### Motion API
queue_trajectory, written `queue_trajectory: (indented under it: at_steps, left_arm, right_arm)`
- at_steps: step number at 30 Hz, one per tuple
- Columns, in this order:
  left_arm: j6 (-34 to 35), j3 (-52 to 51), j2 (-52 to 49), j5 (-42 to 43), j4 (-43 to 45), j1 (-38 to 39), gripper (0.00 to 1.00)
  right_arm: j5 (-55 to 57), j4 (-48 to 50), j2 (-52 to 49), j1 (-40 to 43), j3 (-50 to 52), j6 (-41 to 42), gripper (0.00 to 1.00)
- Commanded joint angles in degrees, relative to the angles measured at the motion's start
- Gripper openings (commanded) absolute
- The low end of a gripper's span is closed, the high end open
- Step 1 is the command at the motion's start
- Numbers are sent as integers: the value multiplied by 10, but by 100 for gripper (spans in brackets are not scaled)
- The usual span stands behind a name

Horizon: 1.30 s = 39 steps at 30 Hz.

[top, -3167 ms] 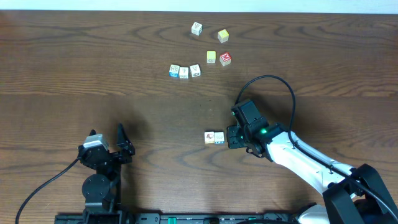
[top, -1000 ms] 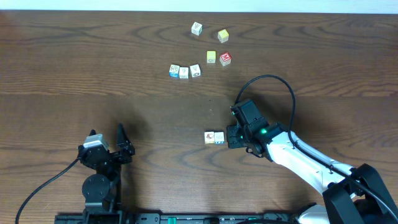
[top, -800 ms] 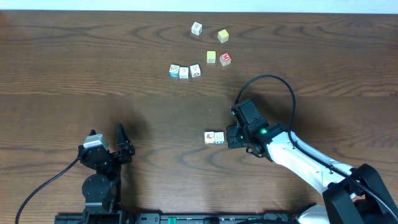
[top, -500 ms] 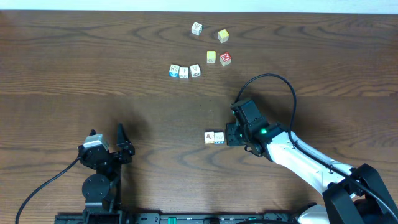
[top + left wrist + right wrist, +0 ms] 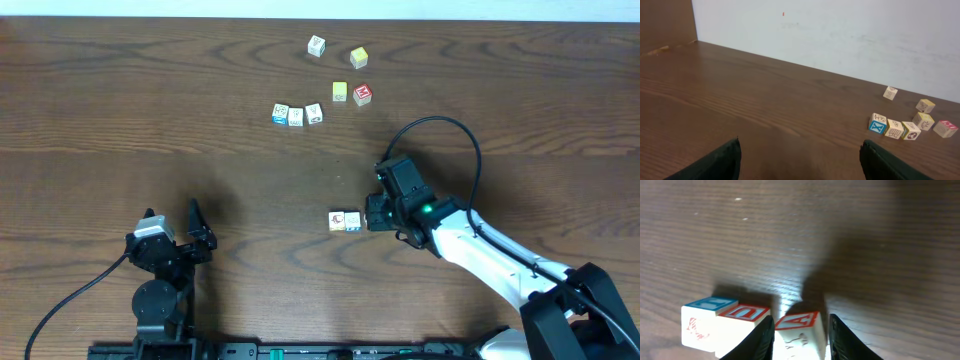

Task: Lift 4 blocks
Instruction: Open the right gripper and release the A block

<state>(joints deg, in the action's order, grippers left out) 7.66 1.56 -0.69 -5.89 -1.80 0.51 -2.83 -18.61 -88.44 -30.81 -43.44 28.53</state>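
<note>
The right gripper [image 5: 801,339] is loose around a small square wooden block with a red letter [image 5: 797,326], its bottom cut off. The left gripper [image 5: 800,165] is wide apart above the grainy brown desk [image 5: 740,100].

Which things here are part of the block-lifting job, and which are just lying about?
Job: right gripper; red-lettered block between its fingers; two blocks beside it.
Lying about: two yellow cubes; red-topped cube; row of three cream blocks and lone cream block, untouched, possibly later targets; left gripper, open.
</note>
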Motion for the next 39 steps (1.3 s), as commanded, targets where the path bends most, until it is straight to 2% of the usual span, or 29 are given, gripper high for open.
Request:
queue_trajectory:
  at_steps: [1,4,11,14,21,33,39]
  left_arm:
    - [-1,-13,1,-3,-20,-2,77]
    - [-1,-13,1,-3,-20,-2,76]
    - [-1,-13,1,-3,-20,-2,76]
    - [-1,-13,1,-3,-20,-2,76]
    - [-1,-13,1,-3,-20,-2,77]
    - [-1,-13,1,-3,-20,-2,77]
    - [-1,-13,1,-3,-20,-2,77]
  right_arm:
    - [9,-3,-3,15,-6,8,32]
    - [11,-7,-3,24,-6,8,31]
    - [13,-45,-3,34,-6,9,14]
    - [13,-62,-3,33,-6,8,9]
    - [13,-67,-3,33,-6,8,9]
    - [19,-47,-3,34,-6,8,13]
    - [25,-72,-3,34,-6,17,7]
